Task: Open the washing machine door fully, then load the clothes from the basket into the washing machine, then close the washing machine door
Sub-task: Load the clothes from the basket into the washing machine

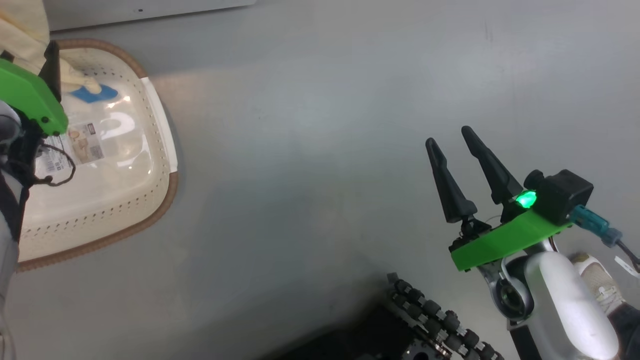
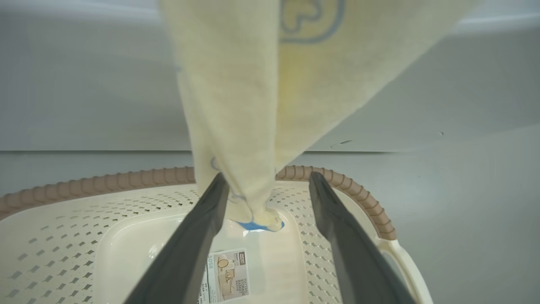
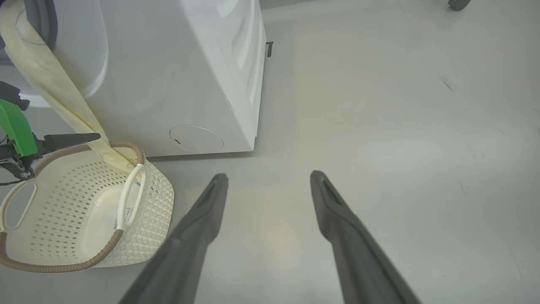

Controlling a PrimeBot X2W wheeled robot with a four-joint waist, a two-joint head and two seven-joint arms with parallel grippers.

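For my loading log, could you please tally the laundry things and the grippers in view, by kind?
Garment: 1
Basket: 1
Washing machine: 1
Grippers: 2, the left gripper and the right gripper
Total: 5

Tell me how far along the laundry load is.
The door seems open: the clothes hang out of the washing machine mouth. In hand: that garment is half loaded, its blue cuff lying in the basket, the left gripper jaws open around it. The right gripper waits open over the floor. Left: feed the tail in, shut the door.
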